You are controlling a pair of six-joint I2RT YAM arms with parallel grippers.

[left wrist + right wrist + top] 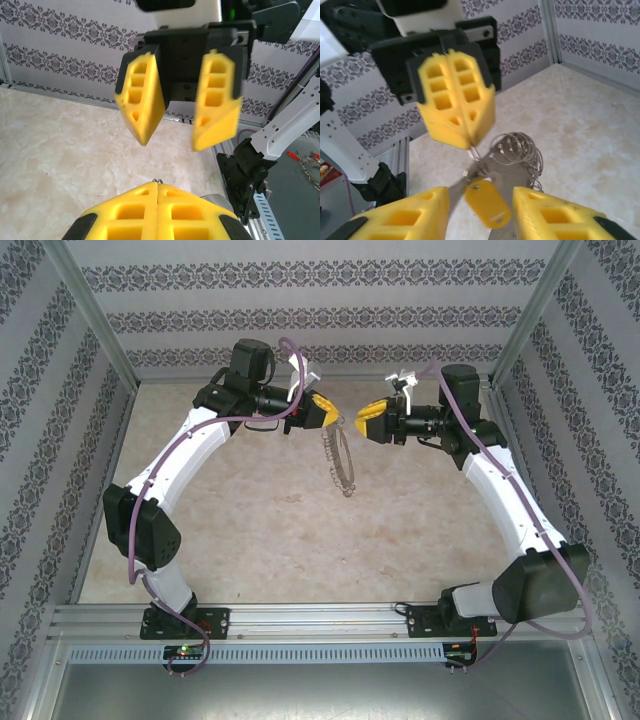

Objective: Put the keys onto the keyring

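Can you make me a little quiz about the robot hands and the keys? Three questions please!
1. True or false: the left gripper is wide open.
2. Where is the yellow key? A) above the left gripper, B) below the left gripper's tip, C) clamped inside the left gripper.
3. Fill in the gap: the silvery thing hanging from the left gripper's tip is the ______.

Key:
1. False. Its yellow fingers are pressed together.
2. B. It hangs below the tip of those closed fingers.
3. The keyring.
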